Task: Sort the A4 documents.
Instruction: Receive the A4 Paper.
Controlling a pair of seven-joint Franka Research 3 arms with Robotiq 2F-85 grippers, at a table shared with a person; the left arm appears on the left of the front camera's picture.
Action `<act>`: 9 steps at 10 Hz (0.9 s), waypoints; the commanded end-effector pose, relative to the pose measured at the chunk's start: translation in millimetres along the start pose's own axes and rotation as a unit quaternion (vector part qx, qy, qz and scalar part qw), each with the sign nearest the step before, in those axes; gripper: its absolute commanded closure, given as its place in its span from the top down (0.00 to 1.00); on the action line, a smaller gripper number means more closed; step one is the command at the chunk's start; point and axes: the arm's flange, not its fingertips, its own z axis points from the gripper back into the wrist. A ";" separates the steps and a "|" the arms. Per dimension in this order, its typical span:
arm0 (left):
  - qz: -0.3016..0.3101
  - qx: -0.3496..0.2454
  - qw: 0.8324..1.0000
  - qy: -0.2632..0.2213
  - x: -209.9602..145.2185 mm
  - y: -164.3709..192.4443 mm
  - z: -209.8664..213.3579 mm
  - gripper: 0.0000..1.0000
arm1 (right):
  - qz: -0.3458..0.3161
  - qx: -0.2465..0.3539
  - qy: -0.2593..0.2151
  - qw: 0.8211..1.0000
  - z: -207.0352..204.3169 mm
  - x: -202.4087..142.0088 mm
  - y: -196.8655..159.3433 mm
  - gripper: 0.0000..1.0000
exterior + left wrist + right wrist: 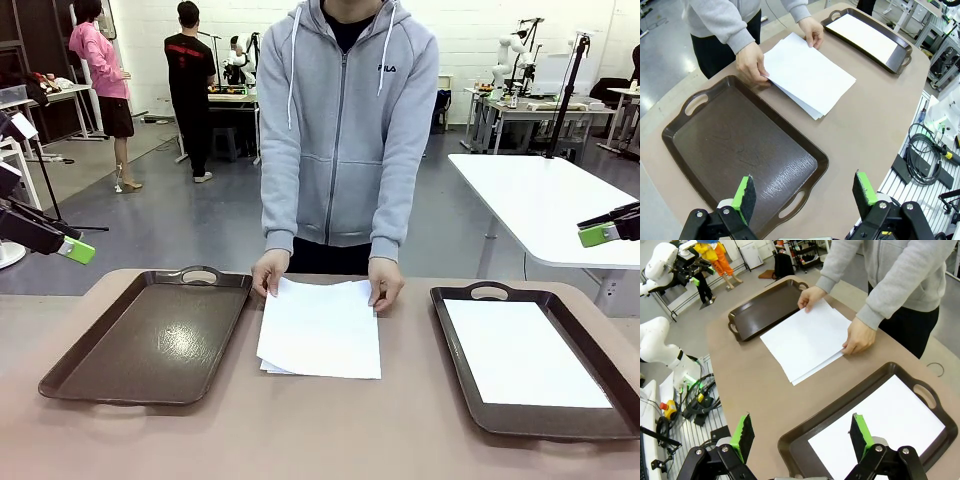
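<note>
1. One sheet (520, 352) has been laid in the right tray (455, 340); the left tray (150, 335) is bare.
2. The pile of A4 documents (322, 328) is held mid-table by the person's hands (270, 272), so most looks unsorted.
3. The fingers of the left gripper (804, 179) and right gripper (801, 417) are spread apart; nothing is held.

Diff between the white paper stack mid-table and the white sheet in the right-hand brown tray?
The white paper stack lies on the bare tan tabletop; the single white sheet lies inside the dark brown handled tray. The stack shows several offset edges; the sheet shows one. A person's hand and their other hand rest on the stack's far corners; the sheet is untouched. Both are plain, unprinted and flat.
</note>
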 end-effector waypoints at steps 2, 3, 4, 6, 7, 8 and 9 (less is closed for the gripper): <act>-0.009 -0.008 1.000 -0.008 -1.5 2.3 -0.4 1.00 | 0.002 0.001 0.000 1.000 -1.0 1.0 0.8 1.00; -0.009 -0.008 1.000 -0.008 -1.5 2.3 -0.4 1.00 | 0.002 0.001 0.000 1.000 -1.0 1.0 0.8 1.00; -0.009 -0.008 1.000 -0.008 -1.5 2.3 -0.4 1.00 | 0.002 0.001 0.000 1.000 -1.0 1.0 0.8 1.00; -0.009 -0.008 1.000 -0.008 -1.5 2.3 -0.4 1.00 | 0.002 0.001 0.000 1.000 -1.0 1.0 0.8 1.00; -0.009 -0.008 1.000 -0.008 -1.5 2.3 -0.4 1.00 | 0.002 0.001 0.000 1.000 -1.0 1.0 0.8 1.00; -0.009 -0.008 1.000 -0.008 -1.5 2.3 -0.4 1.00 | 0.002 0.001 0.000 1.000 -1.0 1.0 0.8 1.00; -0.009 -0.008 1.000 -0.008 -1.5 2.3 -0.4 1.00 | 0.002 0.001 0.000 1.000 -1.0 1.0 0.8 1.00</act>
